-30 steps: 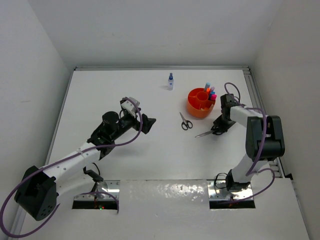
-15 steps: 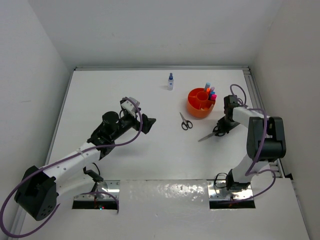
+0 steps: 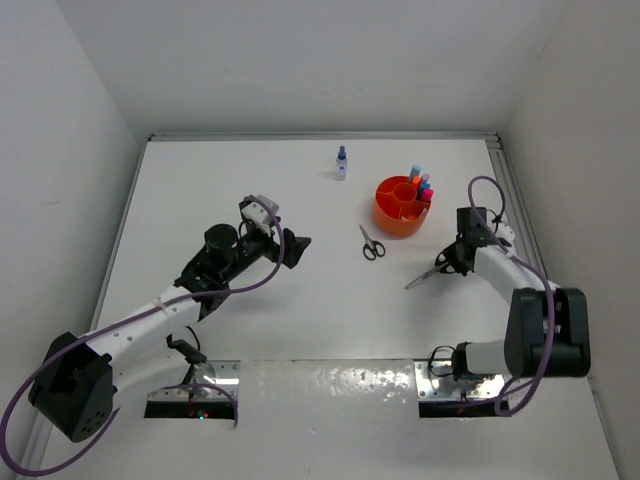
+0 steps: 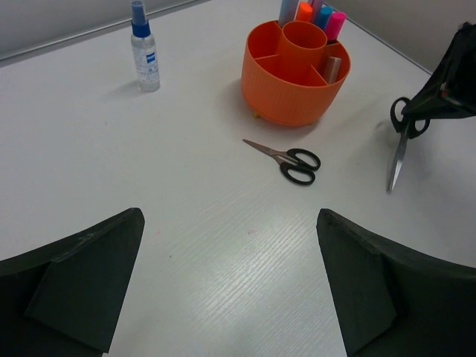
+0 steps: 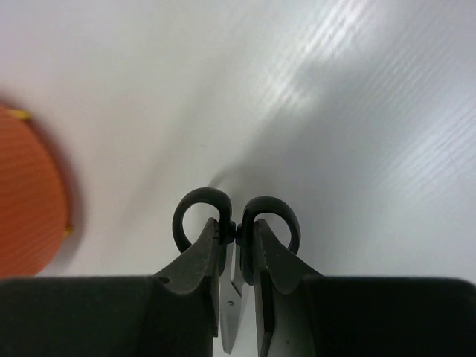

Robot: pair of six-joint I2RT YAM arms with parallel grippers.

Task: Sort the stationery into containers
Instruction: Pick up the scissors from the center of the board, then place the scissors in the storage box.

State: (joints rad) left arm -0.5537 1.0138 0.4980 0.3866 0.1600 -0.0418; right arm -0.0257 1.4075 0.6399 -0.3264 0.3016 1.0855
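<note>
Scissors (image 3: 428, 273) are clamped by the handles in the right gripper (image 3: 452, 258), blades tilted down, near the tub (image 3: 395, 222), while a second pair (image 3: 371, 243) is seen lying just before the tub and the left gripper (image 3: 293, 246) is held wide apart

The counter (image 4: 186, 245) is matt white with a fine grain of thin lines, and the tub (image 4: 290, 104) is smooth orange plastic, ribbed on its outer wall. Both the lying scissors (image 4: 286, 157) and the lifted scissors (image 4: 396, 160) have black plastic handles and bare metal blades; the bottle (image 4: 145, 56) is clear plastic.
</note>
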